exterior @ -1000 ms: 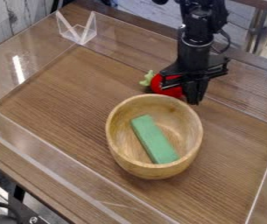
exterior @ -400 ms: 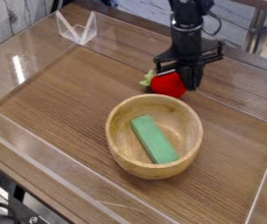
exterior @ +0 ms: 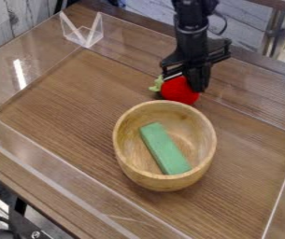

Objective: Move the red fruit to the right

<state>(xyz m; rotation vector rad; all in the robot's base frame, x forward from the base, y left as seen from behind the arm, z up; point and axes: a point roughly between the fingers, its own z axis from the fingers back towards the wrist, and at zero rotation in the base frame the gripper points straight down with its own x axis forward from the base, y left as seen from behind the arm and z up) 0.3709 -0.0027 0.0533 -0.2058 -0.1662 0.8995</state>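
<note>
- Camera view: the gripper (exterior: 192,84) points down, its jaws open around the red fruit (exterior: 178,90), which sits on the wooden table (exterior: 70,103) just beyond the wooden bowl (exterior: 123,142) rim, at 12 o'clock from it.
- A green block (exterior: 164,149) lies inside the bowl.
- Bare wood stretches toward 3 o'clock up to the clear side wall (exterior: 283,201); more open table lies at 9 o'clock.
</note>
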